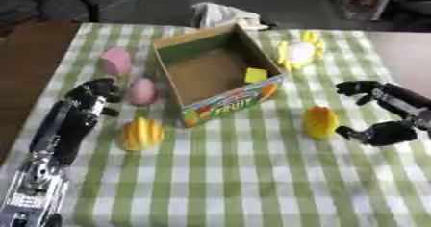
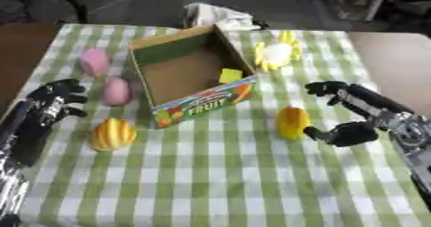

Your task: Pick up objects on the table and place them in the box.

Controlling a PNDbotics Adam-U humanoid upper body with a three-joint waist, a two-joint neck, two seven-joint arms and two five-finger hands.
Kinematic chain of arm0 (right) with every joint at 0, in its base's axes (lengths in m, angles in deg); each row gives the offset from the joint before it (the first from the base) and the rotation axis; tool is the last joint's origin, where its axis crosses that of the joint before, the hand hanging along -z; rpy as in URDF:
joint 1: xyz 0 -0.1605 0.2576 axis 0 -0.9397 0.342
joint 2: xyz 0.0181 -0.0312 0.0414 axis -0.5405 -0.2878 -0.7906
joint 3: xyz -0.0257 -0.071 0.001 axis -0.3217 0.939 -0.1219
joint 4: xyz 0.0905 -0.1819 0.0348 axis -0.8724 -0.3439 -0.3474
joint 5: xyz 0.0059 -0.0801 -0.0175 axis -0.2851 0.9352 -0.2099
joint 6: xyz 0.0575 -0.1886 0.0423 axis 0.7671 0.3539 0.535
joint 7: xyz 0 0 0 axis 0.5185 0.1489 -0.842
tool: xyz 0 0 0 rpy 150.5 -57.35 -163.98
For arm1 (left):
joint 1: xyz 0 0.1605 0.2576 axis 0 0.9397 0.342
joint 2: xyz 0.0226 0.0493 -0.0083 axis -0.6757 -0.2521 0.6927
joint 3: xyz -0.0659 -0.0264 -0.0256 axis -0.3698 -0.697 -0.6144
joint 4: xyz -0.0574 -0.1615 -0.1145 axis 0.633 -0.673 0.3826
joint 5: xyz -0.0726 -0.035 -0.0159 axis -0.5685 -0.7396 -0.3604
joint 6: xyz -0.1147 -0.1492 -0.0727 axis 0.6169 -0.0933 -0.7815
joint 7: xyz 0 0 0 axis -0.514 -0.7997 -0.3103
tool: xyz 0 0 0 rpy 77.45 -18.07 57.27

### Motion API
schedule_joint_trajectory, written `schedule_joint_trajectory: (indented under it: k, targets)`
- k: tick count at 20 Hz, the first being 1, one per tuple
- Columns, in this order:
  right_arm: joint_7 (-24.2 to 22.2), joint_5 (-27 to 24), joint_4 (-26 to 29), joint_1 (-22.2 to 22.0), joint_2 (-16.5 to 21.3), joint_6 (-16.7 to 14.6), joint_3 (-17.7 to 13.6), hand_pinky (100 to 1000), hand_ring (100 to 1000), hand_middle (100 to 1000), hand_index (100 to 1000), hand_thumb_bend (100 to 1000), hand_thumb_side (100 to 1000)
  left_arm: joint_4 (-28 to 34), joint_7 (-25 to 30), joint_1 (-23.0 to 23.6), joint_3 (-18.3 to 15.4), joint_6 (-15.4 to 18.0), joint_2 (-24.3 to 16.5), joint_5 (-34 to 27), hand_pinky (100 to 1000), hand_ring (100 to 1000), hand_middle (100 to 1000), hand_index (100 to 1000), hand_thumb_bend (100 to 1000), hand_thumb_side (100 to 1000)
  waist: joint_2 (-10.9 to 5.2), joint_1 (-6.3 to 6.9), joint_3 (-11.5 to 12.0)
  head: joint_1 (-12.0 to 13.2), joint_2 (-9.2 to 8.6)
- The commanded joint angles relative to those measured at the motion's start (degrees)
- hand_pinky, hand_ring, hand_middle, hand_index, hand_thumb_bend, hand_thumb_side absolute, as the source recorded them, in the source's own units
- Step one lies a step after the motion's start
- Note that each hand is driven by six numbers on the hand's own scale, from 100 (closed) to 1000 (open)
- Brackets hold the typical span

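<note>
Right now my right hand (image 2: 341, 120) hangs spread wide beside the yellow-orange fruit (image 2: 292, 122), thumb low and nearly at its side, fingers arched above, gripping nothing. That fruit stands with its long axis running toward and away from me on the checked bench (image 2: 219, 173). The box (image 1: 221, 74) lies askew, its printed end pointing to my near right, a small yellow piece (image 1: 256, 75) inside. My left hand (image 1: 94, 96) hovers with fingers curled, empty, next to a pink piece (image 1: 141, 91). Neither eye view shows my right forearm fully.
</note>
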Motion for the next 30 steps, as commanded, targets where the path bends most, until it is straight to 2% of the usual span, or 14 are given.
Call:
schedule_joint_trajectory:
  k: [1, 13, 24, 26, 28, 29, 30]
  targets:
    - [0.0, 1.0, -2.0, 1.7, 0.2, -0.2, -0.7, 780, 894, 847, 941, 401, 274, 0.7, 0.1, -0.3, 0.0, 0.0, -0.8, 0.0, 616, 711, 689, 794, 157, 625, -0.74, 0.02, 0.0, 0.0, 0.28]
    - [0.5, 2.8, -9.5, 5.0, -3.7, -1.2, 0.1, 773, 877, 822, 932, 382, 297, 0.7, 0.2, -0.3, 0.1, 0.0, -0.6, 0.0, 616, 711, 689, 795, 157, 626, -0.81, 0.2, 0.3, -0.1, 0.28]
    - [0.2, 4.5, -12.8, 5.8, -4.6, -1.9, 0.9, 767, 854, 775, 882, 368, 285, 0.7, 0.2, -0.3, 0.1, 0.0, -0.6, 0.0, 616, 711, 689, 795, 156, 626, -0.66, 0.04, 0.9, 0.0, 0.28]
    - [0.9, 5.1, -13.1, 5.8, -4.7, -1.6, 0.8, 757, 835, 744, 843, 357, 257, 0.7, 0.2, -0.3, 0.1, 0.0, -0.6, 0.0, 616, 711, 689, 795, 156, 627, -0.66, 0.05, 0.9, 0.0, 0.28]
    - [3.0, 5.7, -13.3, 5.9, -4.8, -1.4, 0.6, 737, 797, 658, 776, 337, 214, 0.7, 0.2, -0.4, 0.1, 0.0, -0.6, 0.0, 616, 711, 689, 795, 155, 626, -0.66, 0.08, 0.9, 0.0, 0.28]
    - [5.0, 6.0, -13.3, 5.9, -4.8, -1.2, 0.4, 713, 752, 554, 682, 317, 163, 0.7, 0.2, -0.4, 0.1, 0.0, -0.6, 0.0, 616, 711, 689, 795, 155, 626, -0.67, 0.1, 0.9, 0.0, 0.28]
    - [7.5, 6.1, -13.1, 5.9, -4.8, -1.0, 0.0, 699, 726, 501, 626, 304, 137, 0.7, 0.1, -0.4, 0.1, 0.0, -0.6, 0.0, 616, 711, 689, 795, 155, 626, -0.67, 0.12, 0.8, 0.1, 0.28]
